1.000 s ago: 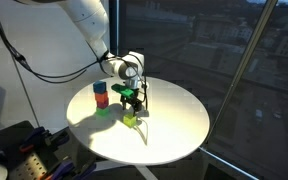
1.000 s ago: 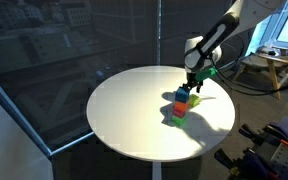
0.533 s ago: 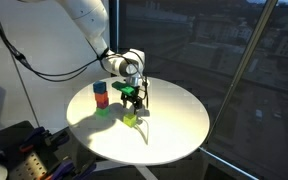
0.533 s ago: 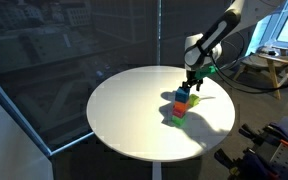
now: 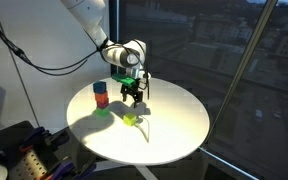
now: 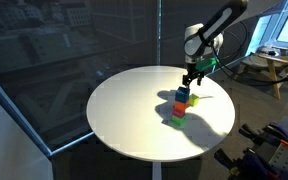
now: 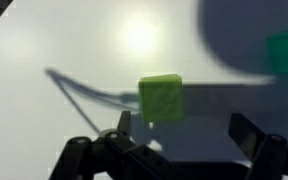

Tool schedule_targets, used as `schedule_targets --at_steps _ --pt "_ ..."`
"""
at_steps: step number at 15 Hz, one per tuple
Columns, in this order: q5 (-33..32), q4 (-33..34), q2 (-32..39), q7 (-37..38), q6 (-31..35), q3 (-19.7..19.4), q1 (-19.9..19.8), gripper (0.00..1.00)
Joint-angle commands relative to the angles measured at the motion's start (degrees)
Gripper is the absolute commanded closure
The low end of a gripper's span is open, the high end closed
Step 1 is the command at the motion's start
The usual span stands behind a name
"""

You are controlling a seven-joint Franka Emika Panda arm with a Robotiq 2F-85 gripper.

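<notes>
White round counter [image 5: 179, 135] carries a lime block [image 5: 131, 119], lying alone in sunlight. Directly above it hangs the pincer [image 5: 134, 98], jaws spread and empty; a coloured block stack [image 5: 101, 98] stands nearby.

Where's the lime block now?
In an exterior view, the lime block lies on the table under the open pincer, beside the coloured stack.

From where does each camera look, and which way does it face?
An exterior view: beside the round table, looking down on it; the arm enters from upper left, open gripper over the yellow-green block.
An exterior view: on another side of the table; the arm enters from upper right.
Wrist view: looks down between the fingers at that block.
Both exterior views share the block stack.
</notes>
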Motion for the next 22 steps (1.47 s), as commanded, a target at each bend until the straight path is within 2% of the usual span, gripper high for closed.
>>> schedule_targets --at_steps 1,10,19,22 --pt "-0.67 -0.2 -3.27 0.7 -3.35 -0.07 0.65 0.0" --pt "-1.35 -3.12 -9.95 -1.05 -4.81 1.2 2.56 0.0" --pt "-0.72 -12.02 -18.26 -8.2 4.6 3.21 2.21 0.0" --pt "-0.6 -14.75 -20.52 -8.05 6.68 3.44 2.49 0.0"
